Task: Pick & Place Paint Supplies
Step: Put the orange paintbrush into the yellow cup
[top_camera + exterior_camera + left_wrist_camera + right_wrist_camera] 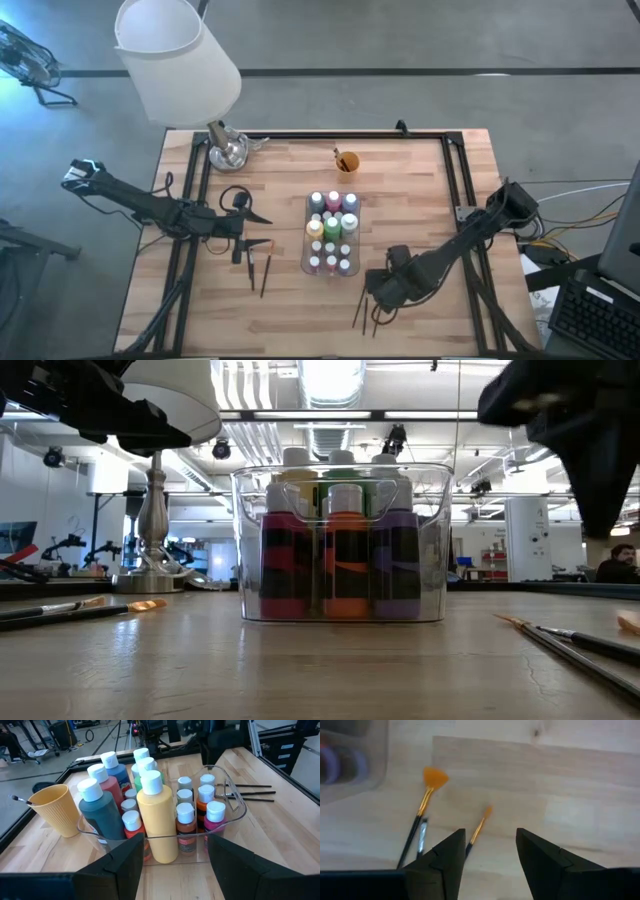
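A clear tray (305, 238) at the table's middle holds several paint bottles (155, 815), upright. Beside its far end stands an orange cup (347, 161) with a brush in it. Two brushes (259, 270) lie flat on the wood left of the tray. Three more brushes (366, 309) lie near the front edge, right of the tray; one is a fan brush (434, 778). My right gripper (490, 851) hangs open over these, pointing down, touching none. My left gripper (175, 862) waits open left of the tray, facing it.
A lamp with a white shade (178, 58) and a metal base (228, 150) stands at the far left corner. A black frame (455, 170) runs along the table's far and side edges. Bare wood lies between the tray and the right frame.
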